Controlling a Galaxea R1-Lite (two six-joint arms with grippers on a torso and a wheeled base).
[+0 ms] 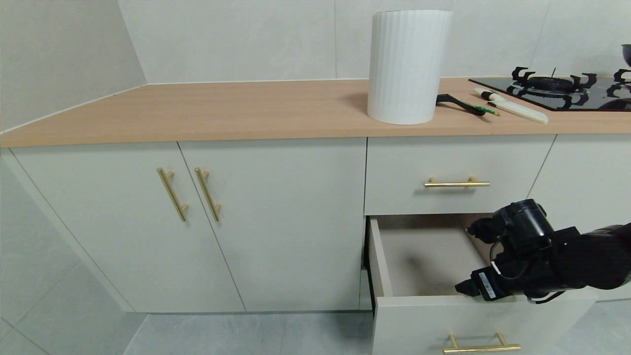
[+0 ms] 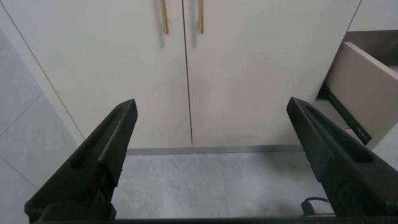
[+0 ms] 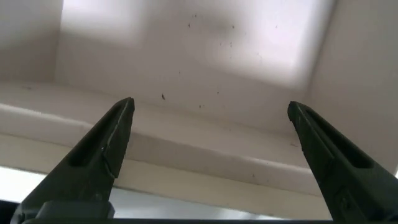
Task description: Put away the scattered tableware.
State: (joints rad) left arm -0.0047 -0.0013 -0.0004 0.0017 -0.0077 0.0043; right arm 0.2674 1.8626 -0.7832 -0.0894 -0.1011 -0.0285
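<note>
Low down, the right gripper (image 1: 471, 259) hangs over the open pale drawer (image 1: 424, 261), fingers (image 3: 106, 155) spread wide w/ nothing between them. The drawer floor under it looks bare, matte and lightly speckled. The tableware sits up on the wood-grain tabletop (image 1: 246, 108), far from and above those fingers, approx. straight over the drawer: a black-handled utensil (image 1: 459, 102), a thin green stick (image 1: 485, 110) and a long cream knife-shaped piece (image 1: 515, 108). All three lie just right of the tall white ribbed cylinder (image 1: 409, 66) and left of the black glass gas hob (image 1: 552, 91). Their long axes run roughly parallel, far-left to near-right. The black one and the green one are touching or nearly so, can't tell which. The right arm is clearly the nearer one, so I'd guess it has to rise past the shut drawer w/ the brass bar handle (image 1: 457, 184) and set its fingers across a utensil's axis, not along it. The cream piece looks smooth, slim, prob. slippery and flat to the wood, so a low pinch. Over on the left, the left gripper (image 2: 211, 155) is near the floor facing the pale cupboard doors (image 2: 186, 62), fingers also wide and empty, well apart from the utensils.
</note>
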